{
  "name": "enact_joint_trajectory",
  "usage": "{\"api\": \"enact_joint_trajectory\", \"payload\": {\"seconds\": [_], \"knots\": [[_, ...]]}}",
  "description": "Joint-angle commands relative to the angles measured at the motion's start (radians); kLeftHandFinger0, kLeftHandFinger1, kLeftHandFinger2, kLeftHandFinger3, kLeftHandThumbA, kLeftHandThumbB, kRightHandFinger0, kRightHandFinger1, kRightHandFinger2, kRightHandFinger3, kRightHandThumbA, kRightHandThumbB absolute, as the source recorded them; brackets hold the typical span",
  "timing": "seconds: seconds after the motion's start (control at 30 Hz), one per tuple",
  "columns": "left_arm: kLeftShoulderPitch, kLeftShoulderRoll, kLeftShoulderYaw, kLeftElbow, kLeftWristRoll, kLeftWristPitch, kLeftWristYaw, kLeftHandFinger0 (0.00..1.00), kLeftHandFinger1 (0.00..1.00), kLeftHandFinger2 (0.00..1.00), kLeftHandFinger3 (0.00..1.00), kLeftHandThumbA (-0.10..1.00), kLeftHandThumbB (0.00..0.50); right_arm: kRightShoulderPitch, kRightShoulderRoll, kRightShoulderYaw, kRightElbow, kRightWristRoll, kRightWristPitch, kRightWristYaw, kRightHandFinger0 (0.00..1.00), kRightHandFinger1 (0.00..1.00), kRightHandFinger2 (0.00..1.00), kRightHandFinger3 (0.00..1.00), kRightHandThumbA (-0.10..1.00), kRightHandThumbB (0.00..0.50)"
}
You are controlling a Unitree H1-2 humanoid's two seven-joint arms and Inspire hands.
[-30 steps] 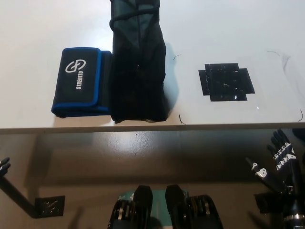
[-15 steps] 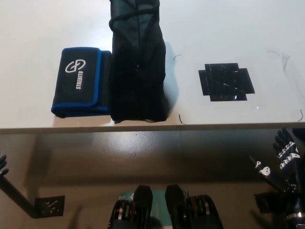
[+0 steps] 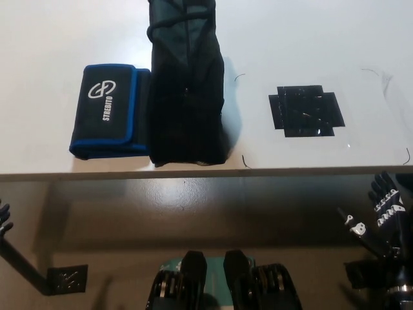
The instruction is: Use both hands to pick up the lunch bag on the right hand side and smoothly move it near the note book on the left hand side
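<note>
- Lunch bag [image 3: 186,90] stands tall and dark on the table [image 3: 58,32], its left side touching the notebook [image 3: 108,110], a black case edged in blue with a white logo.
- We judge the carry done, or nearly so: the bag sits beside the notebook, and neither hand is on it.
- Going left to right: our left hand [image 3: 4,218] shows only as a sliver at the picture's left edge, below the table's front edge; we cannot tell whether it is open or closed.
- Next come the notebook and then the bag, both near the front edge of the table.
- Right of the bag lies a black cross of tape [image 3: 306,110], well apart from it, with thin wires curling near the table's right side.
- Our right hand [image 3: 377,216] hangs at the lower right, below the table, fingers spread and holding nothing.
- If the bag still needs shifting, we would have to raise both hands over the table edge and close on its two sides; the notebook pressed against its left side would crowd the left hand.
</note>
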Motion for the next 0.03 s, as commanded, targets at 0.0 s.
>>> {"api": "enact_joint_trajectory", "payload": {"seconds": [0.0], "knots": [[-0.014,0.032,0.000,-0.009,-0.018,-0.035,-0.005,1.00,1.00,1.00,1.00,1.00,0.182,-0.035,0.004,-0.014,-0.011,0.016,-0.055,0.019,1.00,1.00,1.00,1.00,1.00,0.115]]}}
